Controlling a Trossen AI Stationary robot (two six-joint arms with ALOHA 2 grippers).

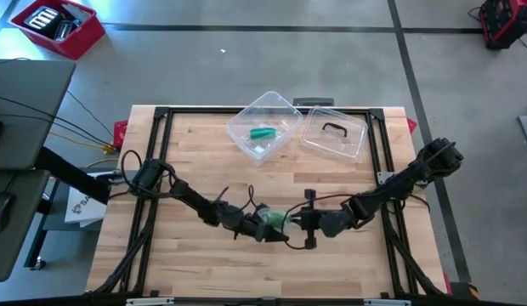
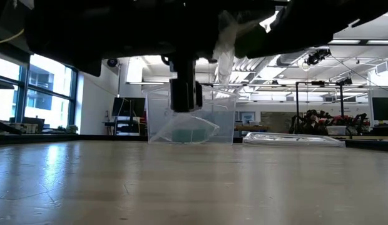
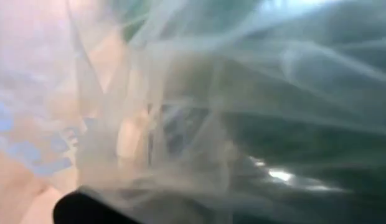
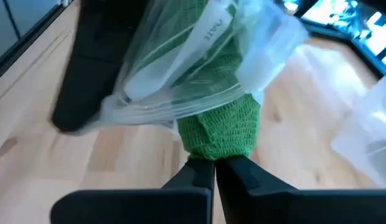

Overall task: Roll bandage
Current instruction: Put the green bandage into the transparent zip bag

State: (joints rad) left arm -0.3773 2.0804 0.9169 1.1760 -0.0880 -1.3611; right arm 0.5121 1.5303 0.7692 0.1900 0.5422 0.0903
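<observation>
A green bandage roll (image 4: 221, 124) sticks halfway out of a clear plastic wrapper (image 4: 199, 56). Both hang above the table's near middle (image 1: 276, 219), between my two grippers. My right gripper (image 4: 213, 167) is shut on the bare green end. My left gripper (image 1: 251, 223) comes from the table's left and is shut on the wrapper, which fills its wrist view (image 3: 199, 112). In the low view the wrapper (image 2: 228, 37) shows high above the tabletop. A second green roll (image 1: 263, 133) lies inside a clear box (image 1: 265, 126). My left gripper holds the wrapper's crumpled plastic (image 4: 121, 93) on the side away from the bare roll end, coming level from the table's left. The wrapper hides the fingertips, so the kind of hold cannot be told. The wrapper is lifted clear of the table. My right gripper pinches the bandage's uncovered end (image 4: 211, 152) between its two fingertips. It comes from the table's right, slanting slightly down, in line with the roll. The roll is clear of the table, its other end inside the wrapper.
The clear box stands at the table's far middle, turned at an angle. Its lid (image 1: 336, 136) lies flat to the right of it. A black frame (image 1: 161, 115) runs along the table's edges. Bare wood lies at the near left and right.
</observation>
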